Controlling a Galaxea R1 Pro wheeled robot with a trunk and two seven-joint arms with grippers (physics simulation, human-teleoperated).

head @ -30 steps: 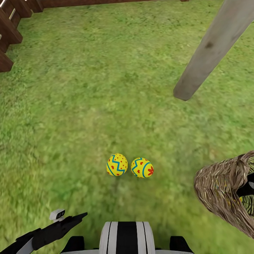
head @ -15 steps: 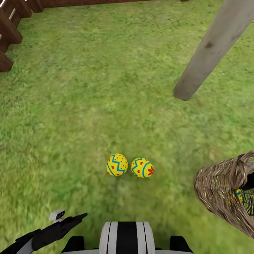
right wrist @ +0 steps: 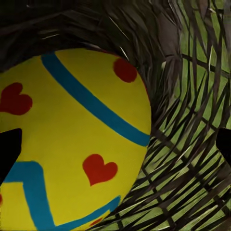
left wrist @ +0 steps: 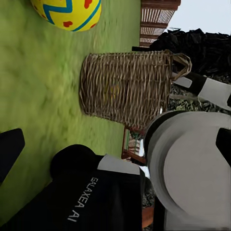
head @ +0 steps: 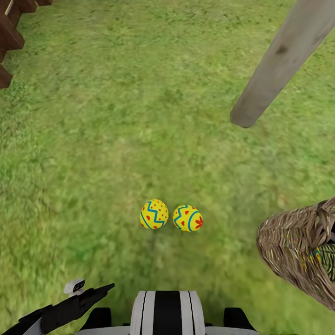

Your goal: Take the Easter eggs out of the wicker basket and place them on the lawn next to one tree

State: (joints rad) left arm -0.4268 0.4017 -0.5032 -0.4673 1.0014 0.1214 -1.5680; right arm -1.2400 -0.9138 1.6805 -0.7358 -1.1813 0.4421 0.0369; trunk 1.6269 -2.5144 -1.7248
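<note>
Head camera looks steeply down from above the robot's trunk onto the bright green lawn (head: 93, 139). Left wrist camera sits low, near the grass, facing sideways at the tan woven wicker basket (left wrist: 127, 86), which the head view shares at its right edge (head: 298, 251). Right wrist camera is inside it, pressed close to a yellow egg with blue bands and red hearts (right wrist: 72, 139).

Brown wooden slats (head: 8, 39) sit at the far left corner. Dark foliage (left wrist: 202, 45) and what may be slatted wood (left wrist: 156, 19) stand beyond.
</note>
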